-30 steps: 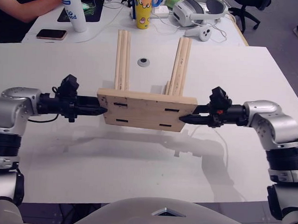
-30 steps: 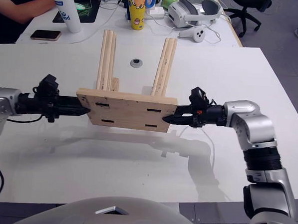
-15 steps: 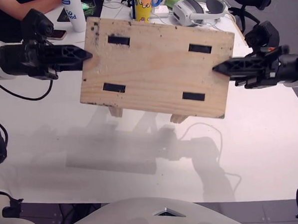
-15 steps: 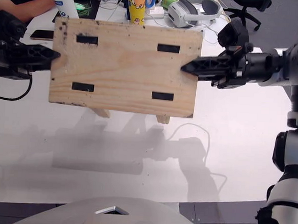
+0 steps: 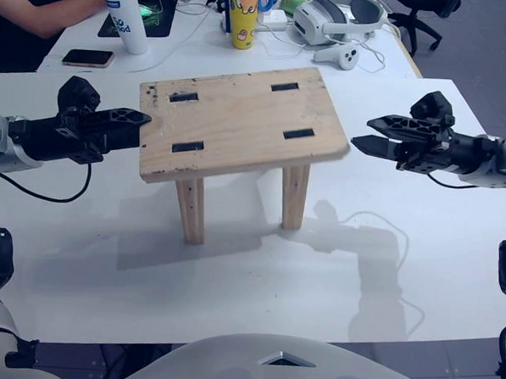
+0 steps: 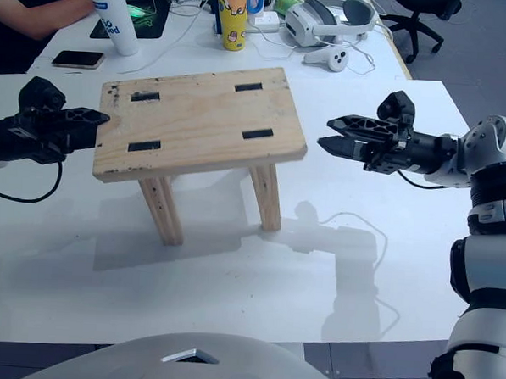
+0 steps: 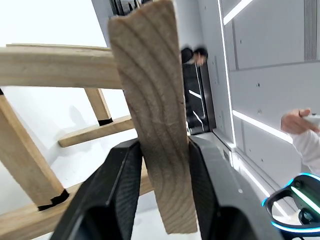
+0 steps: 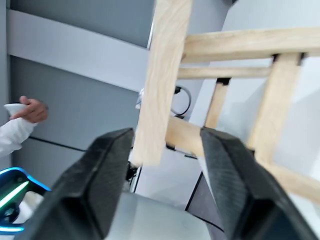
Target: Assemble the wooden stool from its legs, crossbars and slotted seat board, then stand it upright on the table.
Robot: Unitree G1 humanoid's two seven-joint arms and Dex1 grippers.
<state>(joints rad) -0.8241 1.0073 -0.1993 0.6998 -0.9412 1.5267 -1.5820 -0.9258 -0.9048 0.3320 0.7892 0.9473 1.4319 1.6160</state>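
The wooden stool stands upright on the white table [image 5: 230, 299], its slotted seat board [image 5: 240, 117] on top and two front legs [image 5: 191, 210] [image 5: 293, 196] on the surface. My left gripper [image 5: 143, 119] is shut on the seat's left edge; in the left wrist view the board [image 7: 150, 100] sits pinched between both fingers [image 7: 122, 180]. My right gripper [image 5: 363, 134] hovers open just off the seat's right edge, not touching it. In the right wrist view the seat edge [image 8: 162, 85] lies between the spread fingers [image 8: 100, 185], with crossbars and legs behind.
Beyond the table's far edge, another desk holds a white tumbler [image 5: 125, 13], a phone [image 5: 88, 58], a yellow cup [image 5: 243, 15], and a VR headset [image 5: 338, 16] with a controller [image 5: 338, 54]. A person's arm rests at the back left. Bare tabletop lies in front of the stool.
The stool went from lying on its side, to lifted with its seat facing me, to standing on its legs. My right gripper has opened and drawn back from the seat's edge.
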